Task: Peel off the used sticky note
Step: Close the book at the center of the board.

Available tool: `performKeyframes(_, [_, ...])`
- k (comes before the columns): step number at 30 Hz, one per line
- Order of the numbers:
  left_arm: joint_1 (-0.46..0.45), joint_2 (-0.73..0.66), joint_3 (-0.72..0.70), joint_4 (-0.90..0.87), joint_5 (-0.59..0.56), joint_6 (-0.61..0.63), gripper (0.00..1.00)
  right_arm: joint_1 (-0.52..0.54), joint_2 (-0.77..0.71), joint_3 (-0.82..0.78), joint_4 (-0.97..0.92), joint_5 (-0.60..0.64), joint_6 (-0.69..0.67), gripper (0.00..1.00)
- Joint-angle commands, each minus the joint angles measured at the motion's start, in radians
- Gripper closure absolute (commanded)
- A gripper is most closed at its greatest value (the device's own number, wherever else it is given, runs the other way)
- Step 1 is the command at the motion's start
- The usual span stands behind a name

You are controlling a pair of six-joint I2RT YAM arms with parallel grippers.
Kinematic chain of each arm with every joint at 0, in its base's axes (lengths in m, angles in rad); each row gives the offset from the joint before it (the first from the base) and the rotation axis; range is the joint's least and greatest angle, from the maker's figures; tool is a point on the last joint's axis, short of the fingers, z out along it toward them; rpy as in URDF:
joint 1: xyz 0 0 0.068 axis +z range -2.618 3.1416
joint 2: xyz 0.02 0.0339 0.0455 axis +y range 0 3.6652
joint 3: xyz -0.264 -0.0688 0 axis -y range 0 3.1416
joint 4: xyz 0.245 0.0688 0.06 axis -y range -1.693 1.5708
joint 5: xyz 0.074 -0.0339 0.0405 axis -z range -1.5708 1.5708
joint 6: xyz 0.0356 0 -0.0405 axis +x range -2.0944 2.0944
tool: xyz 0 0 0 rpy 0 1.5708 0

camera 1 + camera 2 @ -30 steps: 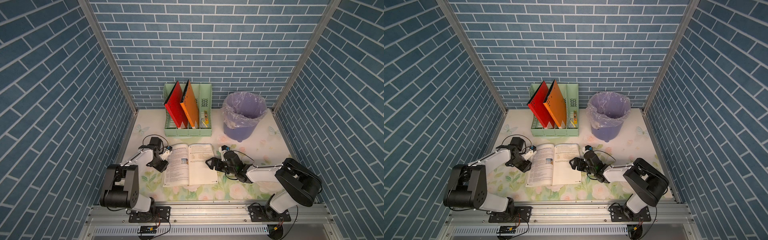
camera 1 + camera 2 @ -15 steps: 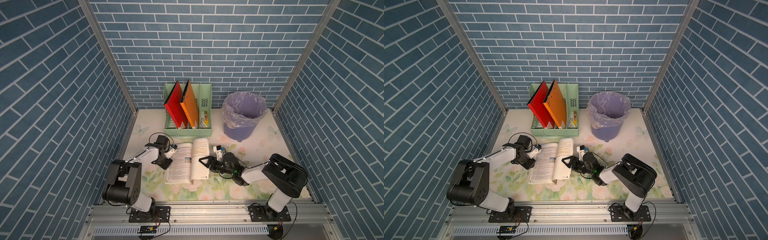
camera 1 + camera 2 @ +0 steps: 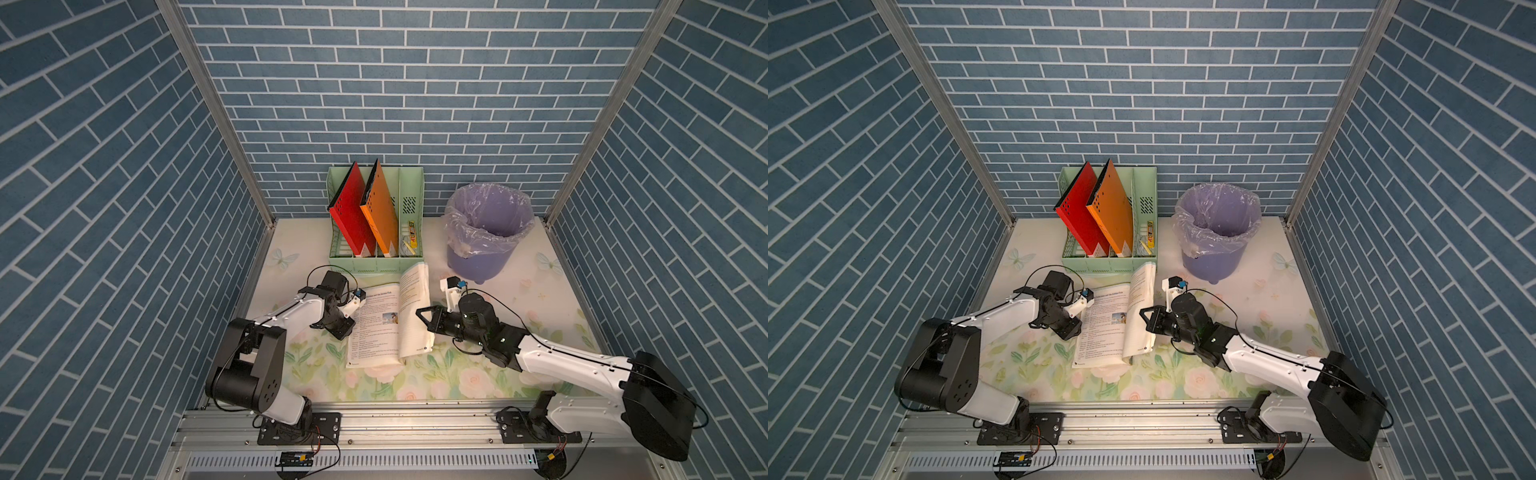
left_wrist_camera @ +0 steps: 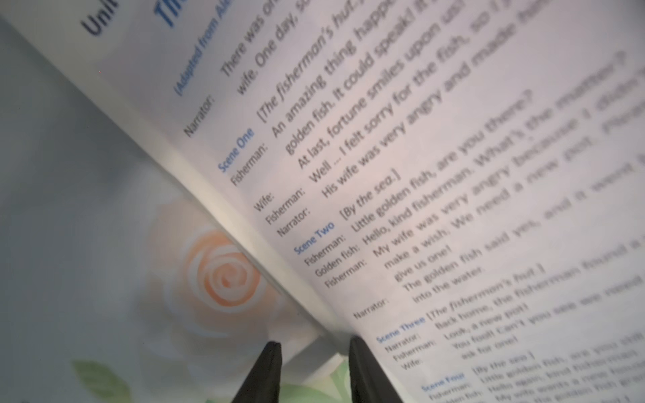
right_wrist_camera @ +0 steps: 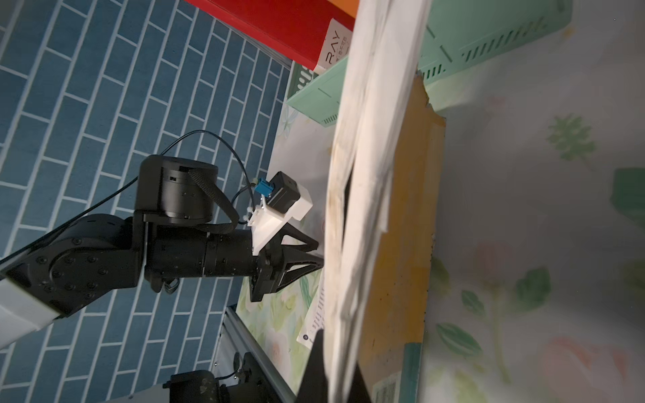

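Note:
An open book [image 3: 376, 332] [image 3: 1102, 332] lies on the floral table cover in both top views. My right gripper [image 3: 420, 316] [image 3: 1143, 316] is shut on a sheaf of its right-hand pages [image 3: 415, 291] [image 5: 370, 146], which stand nearly upright; its fingertips [image 5: 316, 370] pinch the sheaf's edge. My left gripper [image 3: 351, 329] [image 3: 1077, 329] [image 4: 314, 347] is partly open at the book's left edge, printed page [image 4: 436, 174] beside it. The book's orange cover [image 5: 401, 226] shows behind the raised pages. No sticky note shows in any view.
A green file holder [image 3: 409, 257] with a red folder [image 3: 351, 212] and an orange folder [image 3: 380, 208] stands just behind the book. A purple lined bin [image 3: 486, 232] is at the back right. Blue brick walls close in on three sides.
The right gripper has closed on the right-hand pages and swung them up from flat to nearly upright. The left gripper has stayed partly open at the book's left edge.

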Motion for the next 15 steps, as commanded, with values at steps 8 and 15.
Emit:
performKeyframes(8, [0.059, -0.107, 0.158, -0.182, 0.163, 0.046, 0.54, 0.002, 0.011, 0.343, -0.759, 0.285, -0.389, 1.0])
performKeyframes(15, [0.128, -0.115, 0.169, -0.194, 0.13, 0.066, 0.54, 0.091, 0.361, 0.441, -0.702, 0.224, -0.407, 0.58])
